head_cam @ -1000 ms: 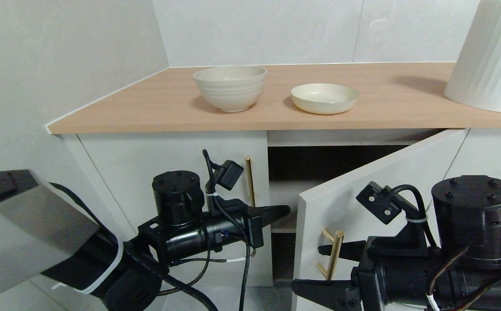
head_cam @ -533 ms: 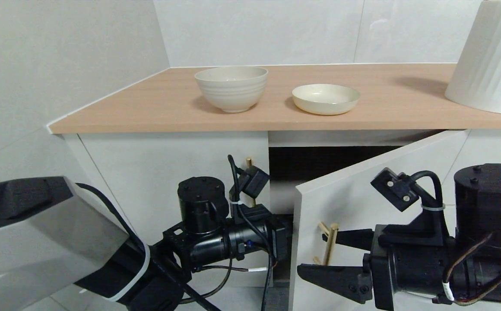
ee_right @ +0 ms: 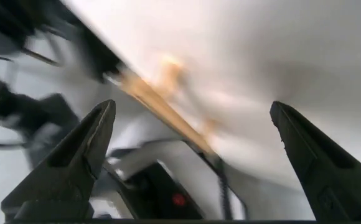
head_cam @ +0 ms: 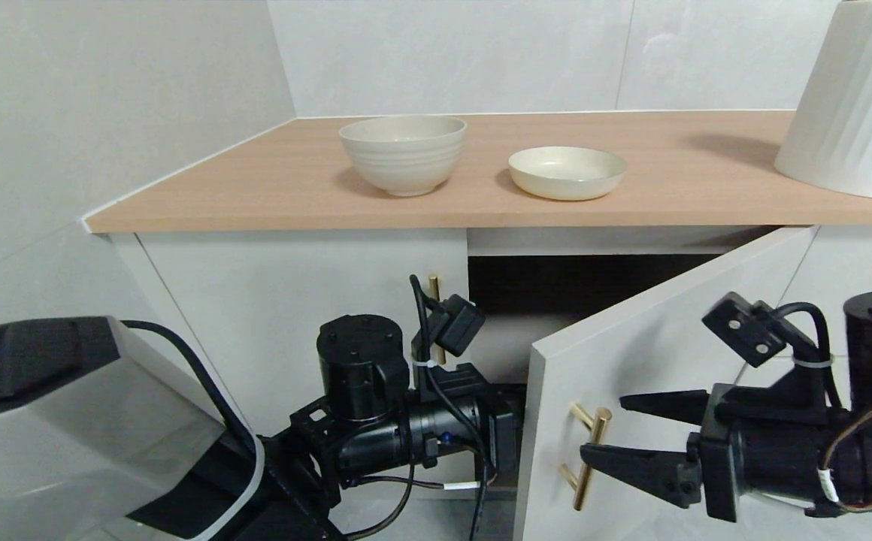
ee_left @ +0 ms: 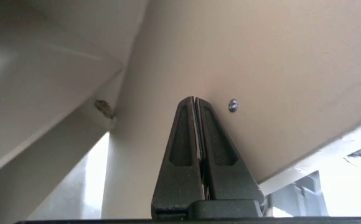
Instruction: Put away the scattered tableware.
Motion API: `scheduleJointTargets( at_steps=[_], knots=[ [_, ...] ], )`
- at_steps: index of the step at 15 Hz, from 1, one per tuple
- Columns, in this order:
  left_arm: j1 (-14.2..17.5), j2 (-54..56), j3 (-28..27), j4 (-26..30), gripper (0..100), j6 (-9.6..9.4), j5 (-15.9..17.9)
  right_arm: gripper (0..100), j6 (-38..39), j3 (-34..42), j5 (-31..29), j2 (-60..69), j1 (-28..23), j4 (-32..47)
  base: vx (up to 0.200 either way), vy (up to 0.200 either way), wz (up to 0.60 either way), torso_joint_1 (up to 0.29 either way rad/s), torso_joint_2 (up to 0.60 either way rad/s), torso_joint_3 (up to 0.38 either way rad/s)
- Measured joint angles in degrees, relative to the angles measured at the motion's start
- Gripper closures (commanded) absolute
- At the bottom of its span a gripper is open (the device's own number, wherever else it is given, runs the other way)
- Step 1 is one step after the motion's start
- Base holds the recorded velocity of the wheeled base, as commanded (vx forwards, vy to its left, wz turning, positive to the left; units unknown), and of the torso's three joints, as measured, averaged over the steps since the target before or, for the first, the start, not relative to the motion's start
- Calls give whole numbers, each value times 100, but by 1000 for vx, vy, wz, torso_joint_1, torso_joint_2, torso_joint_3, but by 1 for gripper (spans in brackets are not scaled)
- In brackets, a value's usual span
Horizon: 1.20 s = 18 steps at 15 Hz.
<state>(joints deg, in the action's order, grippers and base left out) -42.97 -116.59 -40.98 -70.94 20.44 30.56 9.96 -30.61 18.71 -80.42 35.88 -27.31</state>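
Brass handle (head_cam: 585,485) shows blurred between my right gripper (head_cam: 603,427) jaws, spread wide; my left gripper (ee_left: 195,104), pinched together, seemingly touches the white door (head_cam: 654,330).

left hand (ee_left: 195,106): gone behind cabinet door (head_cam: 631,338) | right hand (head_cam: 602,426): shifted right

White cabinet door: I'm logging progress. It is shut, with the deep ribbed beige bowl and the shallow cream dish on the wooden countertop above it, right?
No. The white cabinet door stands partly open, as the head view shows. The deep ribbed beige bowl and the shallow cream dish are on the wooden countertop above it.
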Motion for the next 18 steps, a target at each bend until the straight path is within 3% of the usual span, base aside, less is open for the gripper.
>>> scheduleJointTargets(
  at_steps=[7, 9, 13, 18],
  knots=[
    [33, -127, -13, 282, 100, 63, 6, 0, 196, 410, -13, 1753, -178, 1447, 0, 0, 0, 0, 0, 0],
    [30, -91, -63, 607, 100, 71, -11, 0, 207, 455, -13, 2164, -182, 1741, 0, 0, 0, 0, 0, 0],
    [20, -37, -72, 631, 100, 79, -45, 0, 207, 499, -13, 2753, -179, 2050, 0, 0, 0, 0, 0, 0],
    [-46, -46, -177, 627, 100, 90, -73, 0, 207, 412, -18, 3093, -179, 2143, -200, 0, 0, 6, 3, 1]
  ],
)
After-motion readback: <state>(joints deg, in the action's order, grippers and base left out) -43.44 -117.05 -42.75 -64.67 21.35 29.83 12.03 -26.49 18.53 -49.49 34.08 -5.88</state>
